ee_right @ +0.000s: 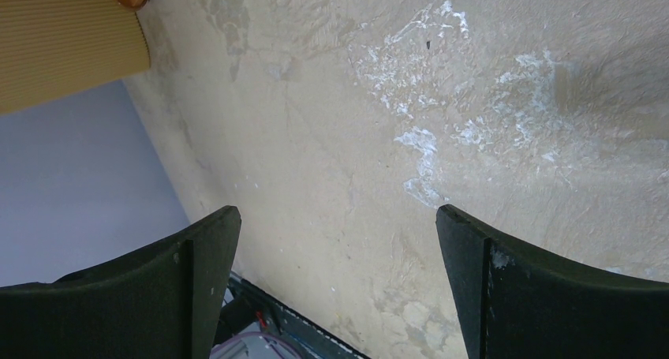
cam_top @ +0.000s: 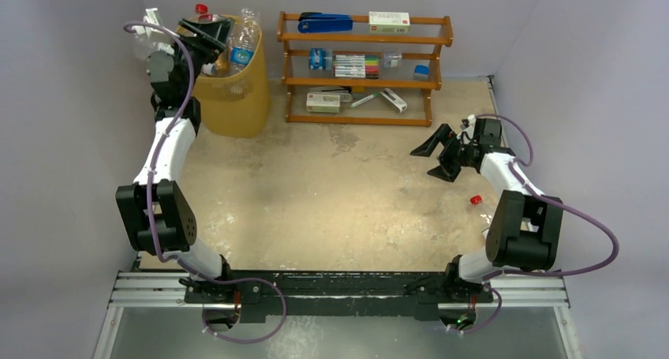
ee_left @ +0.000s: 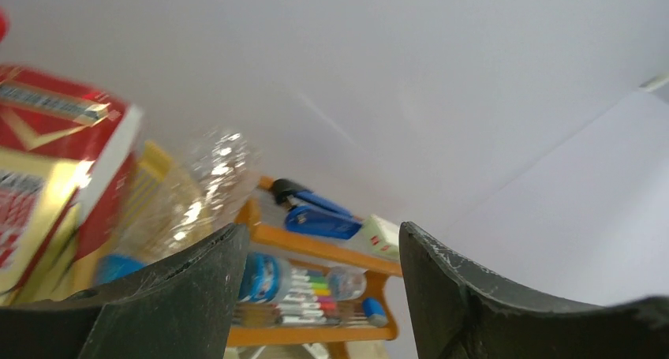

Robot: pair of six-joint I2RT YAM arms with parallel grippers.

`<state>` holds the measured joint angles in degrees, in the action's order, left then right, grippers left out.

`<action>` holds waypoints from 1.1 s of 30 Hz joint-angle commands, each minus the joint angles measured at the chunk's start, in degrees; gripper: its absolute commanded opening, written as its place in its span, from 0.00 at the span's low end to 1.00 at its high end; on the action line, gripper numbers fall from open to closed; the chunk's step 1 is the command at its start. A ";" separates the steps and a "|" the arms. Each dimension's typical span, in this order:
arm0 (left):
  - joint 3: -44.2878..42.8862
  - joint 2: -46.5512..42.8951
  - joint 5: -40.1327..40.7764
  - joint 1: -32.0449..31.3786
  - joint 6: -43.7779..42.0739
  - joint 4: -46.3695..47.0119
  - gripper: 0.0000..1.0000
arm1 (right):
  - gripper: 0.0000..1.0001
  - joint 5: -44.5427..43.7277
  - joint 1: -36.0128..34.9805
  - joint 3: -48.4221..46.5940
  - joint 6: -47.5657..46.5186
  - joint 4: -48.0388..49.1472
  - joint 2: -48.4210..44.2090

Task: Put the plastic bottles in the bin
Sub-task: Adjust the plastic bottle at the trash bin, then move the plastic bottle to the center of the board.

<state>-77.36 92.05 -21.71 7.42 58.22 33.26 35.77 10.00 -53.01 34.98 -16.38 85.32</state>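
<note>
**Left pincer (cam_top: 207, 37) over the bin (cam_top: 237, 99)**

At the far left the left pincer hangs above the bin's rim, jaws apart with nothing between them. Several bottles (cam_top: 243, 47) stick up out of the bin, one clear with a blue label. On the right, the right pincer (cam_top: 434, 158) hovers over the desk (cam_top: 339, 193), wide open and empty. A red-capped bottle (cam_top: 478, 202) lies just beside the right arm.

— What is the surface (cam_top: 339, 209) like?
— Beige and scuffed, with pale worn patches across the middle.
— What stands on it?
— A yellow-orange bin (cam_top: 237, 102) at upper left, a wooden rack (cam_top: 363, 121) beside it at top centre, and one clear red-capped bottle (cam_top: 478, 202) lying at the right.
</note>
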 commanded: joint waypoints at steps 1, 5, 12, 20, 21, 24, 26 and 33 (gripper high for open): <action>-7.25 -1.91 -6.27 -0.13 3.30 2.52 0.70 | 0.97 1.72 -0.42 -1.25 -0.31 -0.40 -2.39; -9.10 -2.01 -8.64 -0.17 4.28 0.91 0.73 | 0.97 1.35 -0.42 -1.63 -0.29 -0.99 -2.68; -11.07 -2.53 -11.29 -2.99 2.65 -4.40 0.76 | 0.98 -0.51 -0.42 -1.95 -0.22 -3.30 -4.23; -11.01 -2.00 -10.82 -12.95 -4.07 -13.44 0.78 | 1.00 -6.28 -0.42 -4.53 1.89 -9.16 -8.52; -10.38 -1.86 -10.54 -14.57 -4.69 -13.86 0.78 | 1.00 -7.88 -0.38 -4.74 2.30 -9.99 -9.22; -9.47 -0.70 -10.41 -19.54 -6.96 -16.06 0.79 | 1.00 -15.42 -0.31 -5.45 4.76 -12.82 -11.61; -8.08 -0.13 -10.77 -22.62 -7.47 -15.86 0.79 | 1.00 -18.78 0.35 -6.39 5.64 -13.73 -12.93; 0.43 -1.52 -10.50 -26.23 -7.66 -14.17 0.80 | 1.00 -35.07 2.18 -13.41 2.46 -23.14 -11.27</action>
<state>-80.64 91.92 -32.38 -18.83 52.27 17.50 12.12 10.55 -62.94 38.41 -32.99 73.76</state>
